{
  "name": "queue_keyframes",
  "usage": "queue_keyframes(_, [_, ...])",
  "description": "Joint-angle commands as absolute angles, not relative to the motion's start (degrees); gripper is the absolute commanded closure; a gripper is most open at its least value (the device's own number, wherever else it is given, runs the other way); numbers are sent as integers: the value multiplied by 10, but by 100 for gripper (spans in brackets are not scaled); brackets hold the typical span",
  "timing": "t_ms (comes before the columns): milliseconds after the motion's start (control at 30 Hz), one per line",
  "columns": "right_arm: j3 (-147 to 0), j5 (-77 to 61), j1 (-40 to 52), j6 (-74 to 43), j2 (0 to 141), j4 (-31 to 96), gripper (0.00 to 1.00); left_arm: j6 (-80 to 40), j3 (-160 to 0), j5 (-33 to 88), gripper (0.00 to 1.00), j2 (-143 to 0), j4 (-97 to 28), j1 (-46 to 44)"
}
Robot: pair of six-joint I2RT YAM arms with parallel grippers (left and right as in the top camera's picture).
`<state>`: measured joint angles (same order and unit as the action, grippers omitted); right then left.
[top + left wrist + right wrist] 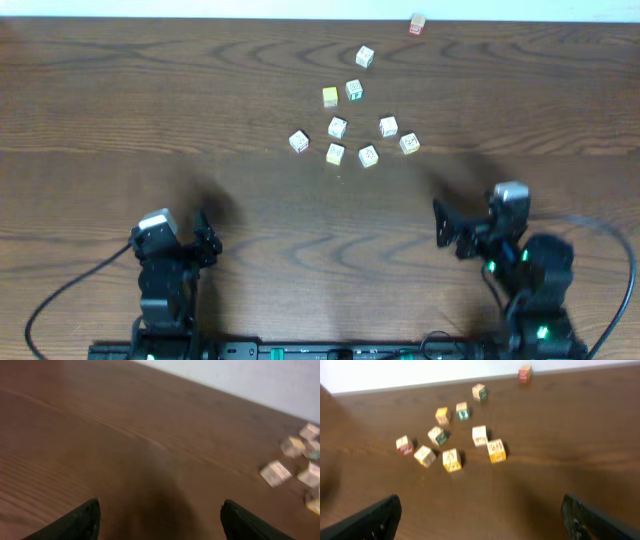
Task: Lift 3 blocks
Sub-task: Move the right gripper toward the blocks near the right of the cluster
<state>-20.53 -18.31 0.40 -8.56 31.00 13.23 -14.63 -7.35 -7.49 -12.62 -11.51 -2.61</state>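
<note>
**Near edge.** The left fingers are shown spread wide over bare bench, and nothing is held between them. At the near right, the right fingers are likewise spread to their widest and are empty. Both pairs stand well apart from the cubes.

**Middle of the bench.** A loose cluster of small cubes is laid out here, and none is seen to touch another. Its near row is formed by four pale cubes. Three of them, printed in red or orange, are read here as the blocks:
- the left block, marked with red;
- the middle block, printed in orange;
- the right block, also printed in orange.

All three rest on the bench. A plain pale cube is placed between the left block and the middle block.

**Behind the near row.** A dark-green-faced cube and a reddish-marked cube are set side by side.

**Farther out.** A yellow cube lies just beside a green-marked cube. Beyond these a lone pale cube is seen.

**Far edge.** A red cube is found against the white wall.
</note>
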Motion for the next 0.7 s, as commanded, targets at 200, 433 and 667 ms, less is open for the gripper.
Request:
queue_keyframes(200, [-627, -243, 14, -36, 733, 420, 1, -151, -362, 26, 22, -446, -305, -23])
queue_keyframes(433, [-703, -258, 14, -20, 855, 509, 1, -123, -404, 240, 22, -570, -309, -23])
queue_keyframes(667, [-703, -257, 14, -3, 892, 479, 1, -143, -404, 211, 22, -653, -270, -23])
